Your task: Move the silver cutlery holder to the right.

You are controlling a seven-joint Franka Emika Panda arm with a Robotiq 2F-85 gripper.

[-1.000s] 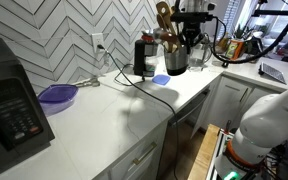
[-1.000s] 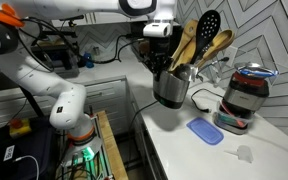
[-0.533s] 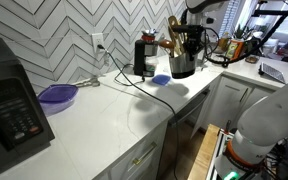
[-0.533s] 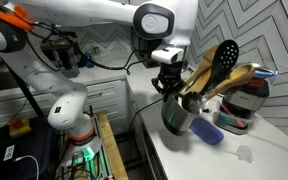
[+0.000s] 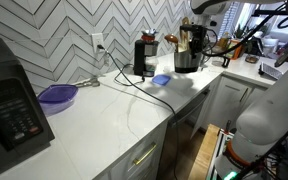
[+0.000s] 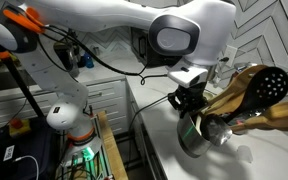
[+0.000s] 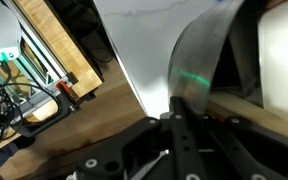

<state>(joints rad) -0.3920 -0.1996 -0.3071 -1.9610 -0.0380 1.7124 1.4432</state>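
Gripper [image 6: 191, 104] clamped on the near rim of the silver cutlery holder [image 6: 198, 136], lower right of centre in an exterior view, so the cup hangs directly beneath the fingers. Long axis tilted, wooden spoons [image 6: 252, 88] leaning toward the right edge.

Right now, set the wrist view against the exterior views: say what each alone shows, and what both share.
Only the wrist view: a close look at the silver cutlery holder. Only an exterior view: the purple bowl, the black corded appliance and the tiled wall. Shared: the holder, the gripper shut on it, and the white counter.
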